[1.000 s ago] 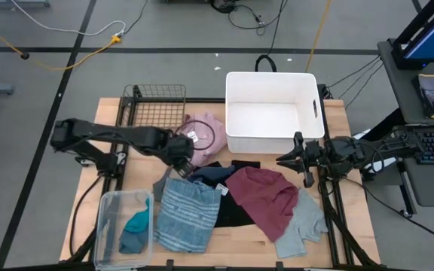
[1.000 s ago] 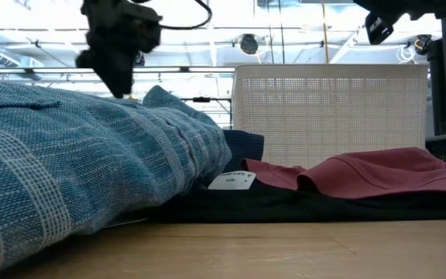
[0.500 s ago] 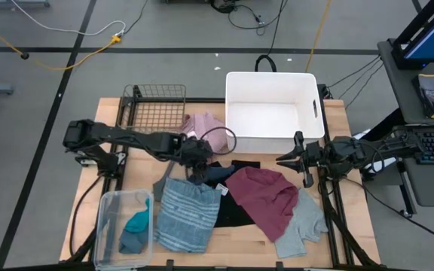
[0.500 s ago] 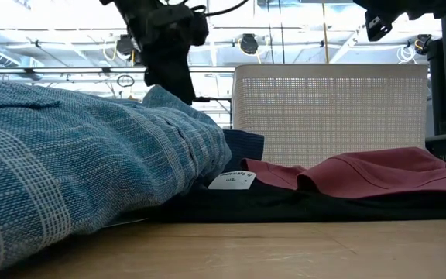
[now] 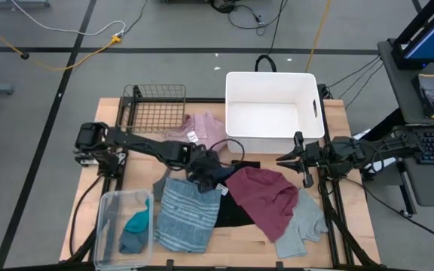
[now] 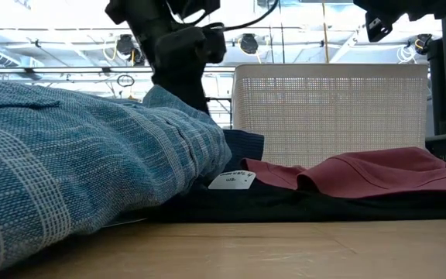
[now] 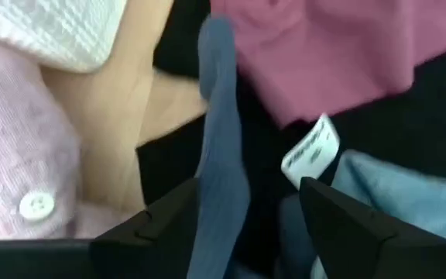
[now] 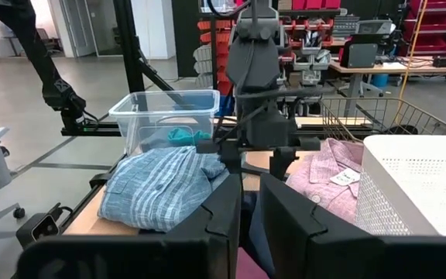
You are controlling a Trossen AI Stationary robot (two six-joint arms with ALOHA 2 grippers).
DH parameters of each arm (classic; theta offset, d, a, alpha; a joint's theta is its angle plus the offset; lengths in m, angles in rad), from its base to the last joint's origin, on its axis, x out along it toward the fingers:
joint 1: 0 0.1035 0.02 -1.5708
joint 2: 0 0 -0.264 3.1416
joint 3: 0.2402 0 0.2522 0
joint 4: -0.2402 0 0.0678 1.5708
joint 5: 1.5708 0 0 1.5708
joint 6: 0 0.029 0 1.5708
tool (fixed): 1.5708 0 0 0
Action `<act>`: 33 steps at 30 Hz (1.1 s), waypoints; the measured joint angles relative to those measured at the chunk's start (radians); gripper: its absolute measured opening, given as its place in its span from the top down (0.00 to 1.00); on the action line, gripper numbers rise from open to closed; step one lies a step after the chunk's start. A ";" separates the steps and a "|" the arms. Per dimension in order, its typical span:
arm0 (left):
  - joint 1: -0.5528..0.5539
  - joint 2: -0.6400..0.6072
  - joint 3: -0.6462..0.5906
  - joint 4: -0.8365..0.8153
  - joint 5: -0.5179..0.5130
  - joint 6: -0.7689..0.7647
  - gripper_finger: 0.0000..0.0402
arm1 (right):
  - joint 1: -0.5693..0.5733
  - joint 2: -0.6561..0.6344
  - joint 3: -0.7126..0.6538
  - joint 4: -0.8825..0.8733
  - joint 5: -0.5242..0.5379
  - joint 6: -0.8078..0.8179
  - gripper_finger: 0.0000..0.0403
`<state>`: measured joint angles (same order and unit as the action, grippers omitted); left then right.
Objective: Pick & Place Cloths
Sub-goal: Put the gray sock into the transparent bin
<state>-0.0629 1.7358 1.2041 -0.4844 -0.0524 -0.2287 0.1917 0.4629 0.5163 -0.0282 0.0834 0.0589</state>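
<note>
A: From above we see the left gripper (image 5: 206,167) down over the dark blue cloth (image 5: 218,175), in the middle of the table (image 5: 353,248), between the pink shirt (image 5: 206,128) and the maroon cloth (image 5: 264,197). The blue striped cloth (image 5: 187,214) lies with its long axis running from the pile toward the table's near edge. The right gripper (image 5: 301,159) waits beside the white bin (image 5: 270,109), fingers together.

B: From table height we only get the left arm's dark body above the blue striped heap; its fingertips are hidden behind the cloth. The maroon cloth stretches flat across, over the black cloth (image 6: 300,208).

A: In the left wrist view we see its two fingers (image 7: 169,225) parted, a narrow ridge of dark blue cloth standing between them and running straight away from the camera. Whether they touch it, we cannot tell.

B: In the right wrist view its fingers (image 8: 215,213) stand nearly closed on nothing. The teal piece (image 8: 180,136) sits in the clear tub (image 8: 165,108), half hidden.
</note>
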 joint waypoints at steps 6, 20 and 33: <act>-0.005 0.045 0.000 0.051 -0.013 0.025 0.41 | 0.000 0.000 0.000 0.002 0.000 0.000 0.89; -0.005 0.109 0.000 0.062 -0.057 0.038 0.42 | 0.000 0.000 0.000 0.001 -0.001 0.000 0.89; -0.014 0.103 0.000 0.042 -0.105 0.072 0.97 | 0.000 0.000 0.000 0.001 -0.001 0.000 0.89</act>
<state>-0.0765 1.8384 1.2045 -0.4429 -0.1574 -0.1563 0.1917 0.4631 0.5163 -0.0269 0.0822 0.0589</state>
